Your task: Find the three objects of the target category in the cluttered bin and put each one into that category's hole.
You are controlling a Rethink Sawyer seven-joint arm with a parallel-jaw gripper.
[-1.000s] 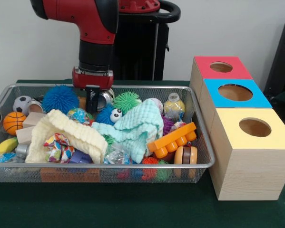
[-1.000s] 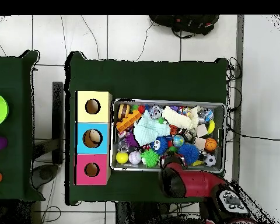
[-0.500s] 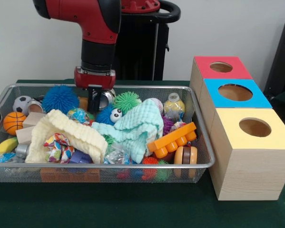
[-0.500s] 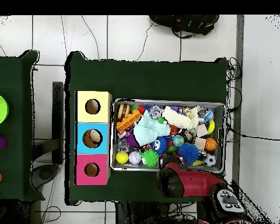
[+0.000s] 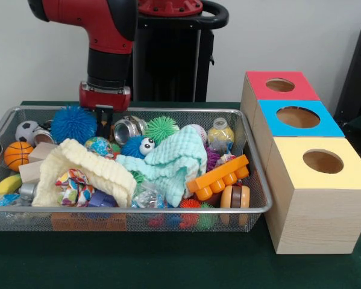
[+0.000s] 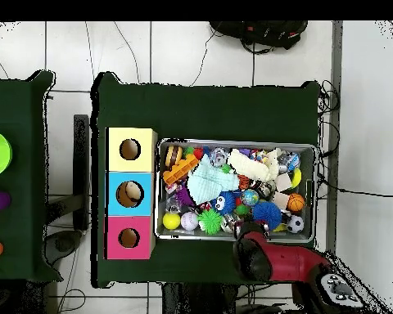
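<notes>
Claw [image 5: 103,123], grip state unclear, hangs beside metal can [image 5: 127,129] lying sideways, mouth facing camera

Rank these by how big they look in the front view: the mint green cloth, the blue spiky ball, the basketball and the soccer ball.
1. Mint green cloth.
2. Blue spiky ball.
3. Basketball.
4. Soccer ball.
The two balls look close in size, and the soccer ball lies farther back, so their order is unsure.

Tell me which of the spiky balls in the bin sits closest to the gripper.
The blue spiky ball, in the bin's far corner directly beside the gripper. The green spiky ball lies farther off, beyond the metal can.
</notes>
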